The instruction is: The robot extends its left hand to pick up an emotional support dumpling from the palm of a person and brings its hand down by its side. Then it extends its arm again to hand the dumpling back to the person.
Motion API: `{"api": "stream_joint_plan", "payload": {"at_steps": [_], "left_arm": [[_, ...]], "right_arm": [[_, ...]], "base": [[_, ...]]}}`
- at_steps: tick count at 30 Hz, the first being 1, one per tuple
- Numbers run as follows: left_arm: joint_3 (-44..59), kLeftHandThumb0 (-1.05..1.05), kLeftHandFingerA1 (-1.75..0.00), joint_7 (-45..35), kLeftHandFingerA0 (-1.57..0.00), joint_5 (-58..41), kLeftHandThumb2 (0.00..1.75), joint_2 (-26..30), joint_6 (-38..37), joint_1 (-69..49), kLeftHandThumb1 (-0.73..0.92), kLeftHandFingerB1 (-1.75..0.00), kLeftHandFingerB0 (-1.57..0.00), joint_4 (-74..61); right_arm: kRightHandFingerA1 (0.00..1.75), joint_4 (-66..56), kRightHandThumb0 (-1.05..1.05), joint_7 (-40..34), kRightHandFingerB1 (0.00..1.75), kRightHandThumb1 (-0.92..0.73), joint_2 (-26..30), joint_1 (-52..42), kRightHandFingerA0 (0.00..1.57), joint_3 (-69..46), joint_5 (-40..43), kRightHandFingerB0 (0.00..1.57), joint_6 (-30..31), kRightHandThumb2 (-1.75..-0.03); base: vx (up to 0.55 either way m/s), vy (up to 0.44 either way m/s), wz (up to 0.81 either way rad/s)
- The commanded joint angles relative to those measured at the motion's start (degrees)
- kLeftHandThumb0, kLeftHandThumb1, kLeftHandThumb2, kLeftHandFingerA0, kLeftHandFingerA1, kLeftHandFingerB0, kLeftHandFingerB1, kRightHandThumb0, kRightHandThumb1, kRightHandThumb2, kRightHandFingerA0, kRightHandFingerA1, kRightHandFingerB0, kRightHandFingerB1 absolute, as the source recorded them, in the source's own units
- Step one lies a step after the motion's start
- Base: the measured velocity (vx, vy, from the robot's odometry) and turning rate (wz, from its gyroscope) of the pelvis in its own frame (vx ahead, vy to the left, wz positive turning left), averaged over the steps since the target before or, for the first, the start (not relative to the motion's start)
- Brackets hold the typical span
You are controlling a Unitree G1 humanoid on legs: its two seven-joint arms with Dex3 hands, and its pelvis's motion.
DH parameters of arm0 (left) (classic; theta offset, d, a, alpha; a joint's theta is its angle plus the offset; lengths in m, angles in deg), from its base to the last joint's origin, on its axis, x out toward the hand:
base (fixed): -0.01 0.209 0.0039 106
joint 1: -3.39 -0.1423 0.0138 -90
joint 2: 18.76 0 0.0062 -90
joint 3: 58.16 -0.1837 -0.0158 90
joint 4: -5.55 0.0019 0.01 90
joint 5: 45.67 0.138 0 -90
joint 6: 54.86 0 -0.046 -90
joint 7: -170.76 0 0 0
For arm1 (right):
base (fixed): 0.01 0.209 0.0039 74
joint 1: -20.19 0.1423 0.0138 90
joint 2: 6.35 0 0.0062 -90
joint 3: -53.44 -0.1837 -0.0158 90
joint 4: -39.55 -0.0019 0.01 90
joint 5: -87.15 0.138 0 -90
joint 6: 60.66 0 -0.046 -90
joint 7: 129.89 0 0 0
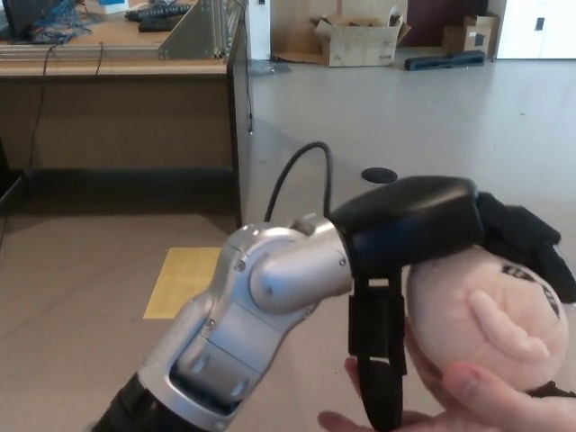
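Head view: left robot hand (423, 243) clasped over a pale pink, round plush dumpling (481, 315) resting in a person's palm (450, 396).
Its glossy black palm covers the soft toy's top, one thick finger hanging down the near side and black fingers curling over the far side. A silver metal wrist angles up from lower left; the right hand is out of sight.

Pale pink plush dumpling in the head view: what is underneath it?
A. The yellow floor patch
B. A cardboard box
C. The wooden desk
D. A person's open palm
D: the pale pink plush dumpling rests on a person's palm, with the black left robot hand wrapped over its top.
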Motion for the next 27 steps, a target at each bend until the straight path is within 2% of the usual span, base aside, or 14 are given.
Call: {"api": "stream_joint_plan", "payload": {"at_steps": [1, 2, 3, 4, 6, 7, 8, 15, 27], "left_arm": [[2.18, -0.15, -1.58, -1.59, -0.83, -4.1, 0.81, -0.17, 5.28, 0.77, 0.69, -1.05, -0.86, -0.66], [2.35, -0.15, -1.58, -1.64, -0.83, -4.36, 0.81, -0.19, 5.41, 0.84, 0.69, -1.05, -0.86, -0.62], [3.2, -0.14, -1.56, -1.19, -0.85, -5.0, 0.84, -0.57, 6.52, 0.93, 0.68, -1.07, -0.85, -0.76], [3.48, -0.14, -1.55, -0.82, -0.85, -4.99, 0.83, -0.73, 6.94, 0.93, 0.68, -1.07, -0.85, -0.92], [3.92, -0.13, -1.56, -0.45, -0.83, -4.89, 0.82, -0.91, 7.9, 1.13, 0.68, -1.11, -0.83, -1.08], [4.3, -0.14, -1.54, 0.0, -0.9, -4.94, 0.84, -1.0, 8.13, 1.31, 0.65, -1.16, -0.82, -0.8], [4.52, -0.14, -1.55, 0.34, -0.9, -4.96, 0.83, -1.03, 8.31, 1.42, 0.66, -1.17, -0.81, -0.63], [5.17, -0.17, -1.45, 0.81, -0.93, -5.15, 0.84, -0.5, 7.44, 1.57, 0.65, -1.09, -0.84, 0.57], [5.1, -0.17, -1.46, 1.17, -0.92, -5.67, 0.85, 0.03, 6.33, 1.41, 0.65, -1.1, -0.84, 1.12]], "right_arm": [[0.51, 2.99, -0.51, -2.09, 0.38, -0.61, 0.04, 2.15, 0.95, -1.15, -0.03, 0.58, -1.95, -0.6], [0.51, 3.71, -0.51, 0.68, 0.38, -0.61, -0.24, 2.46, 0.95, -2.1, 1.78, 0.58, -2.41, -0.6], [0.45, 3.38, -0.46, -0.06, 0.35, -0.58, -1.26, 2.76, 0.76, -3.44, 3.37, 0.41, -0.37, -0.58], [0.45, 3.58, -0.46, -0.21, 0.35, -0.61, -1.44, 2.89, 0.76, -3.74, 3.41, 0.43, -0.13, -0.59], [0.46, 3.62, -0.47, -0.29, 0.34, -0.59, -1.79, 3.11, 0.75, -4.26, 3.48, 0.42, 0.25, -0.58], [0.45, 3.16, -0.5, -0.72, 0.34, -0.59, -1.73, 2.85, 0.78, -4.14, 3.01, 0.43, 0.11, -0.58], [0.46, 2.91, -0.49, -1.23, 0.33, -0.57, -1.71, 2.77, 0.8, -4.05, 2.54, 0.39, 0.33, -0.58], [0.46, 2.87, -0.48, -0.72, 0.33, -0.57, -1.9, 3.01, 0.82, -4.25, 2.88, 0.39, 0.23, -0.58], [0.46, 2.75, -0.5, -0.59, 0.33, -0.57, -1.91, 2.97, 0.83, -4.26, 2.98, 0.38, 0.64, -0.58]], "base": [[0.0, 0.0, 0.0], [0.0, 0.0, 0.0], [0.0, 0.0, 0.0], [0.0, 0.0, 0.0], [0.0, 0.0, 0.0], [0.0, 0.0, 0.0], [0.0, 0.0, 0.0], [0.0, 0.0, 0.0], [0.0, 0.0, 0.0]]}}
